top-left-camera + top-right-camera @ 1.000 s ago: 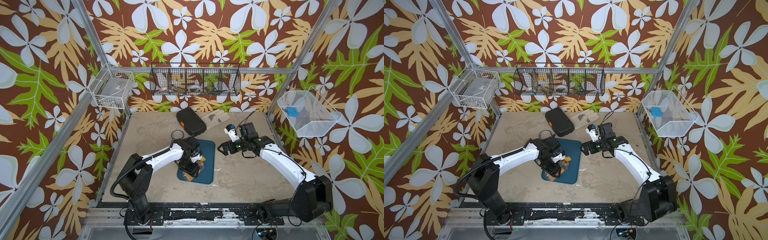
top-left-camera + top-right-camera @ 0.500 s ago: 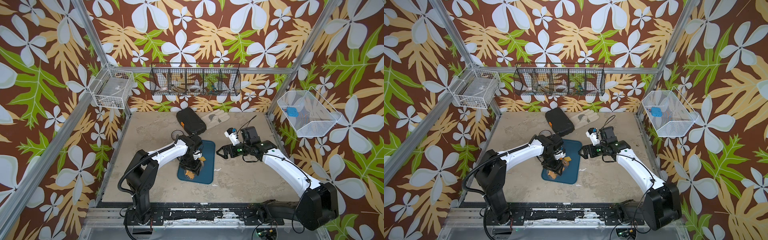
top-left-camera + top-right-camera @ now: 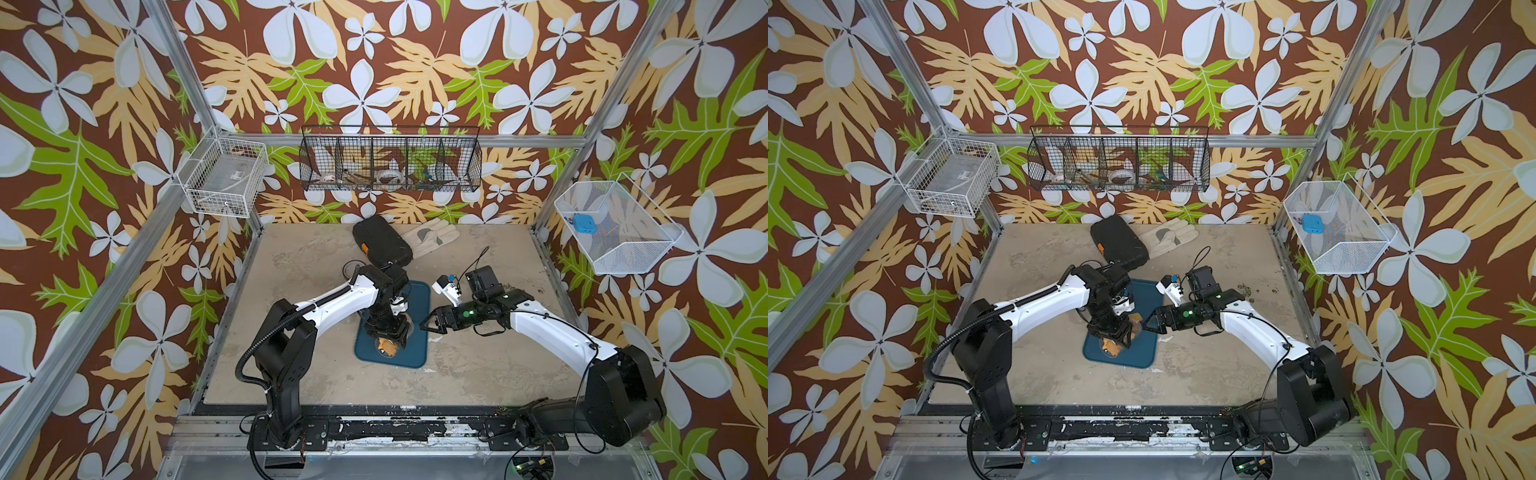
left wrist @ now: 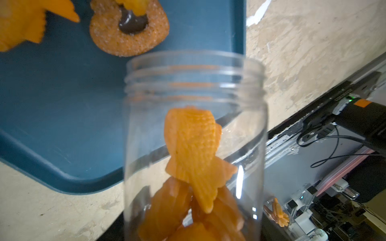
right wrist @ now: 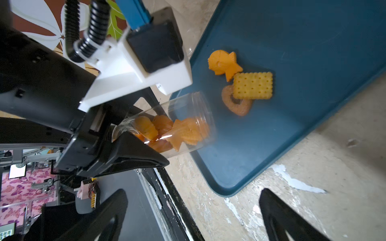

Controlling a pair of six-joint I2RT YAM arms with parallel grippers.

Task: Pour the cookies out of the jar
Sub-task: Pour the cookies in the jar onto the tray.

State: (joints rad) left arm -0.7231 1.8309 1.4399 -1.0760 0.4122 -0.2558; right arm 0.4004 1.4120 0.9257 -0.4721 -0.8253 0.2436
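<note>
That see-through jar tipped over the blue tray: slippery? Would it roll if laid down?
The jar looks like smooth clear plastic: probably light and stiff, perhaps slippery in the jaws clamped on it. Being round, it would likely roll if laid on the tray. The cookies inside may shift its balance.

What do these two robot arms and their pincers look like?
Both arms match: chunky black joints linked by smooth white shells. A ribbed black hose runs along the left arm; thin black wires loop over the right arm, where a green light glows. The left gripper and right gripper are black, with two tapering fingers and a white-bracketed black camera.
</note>
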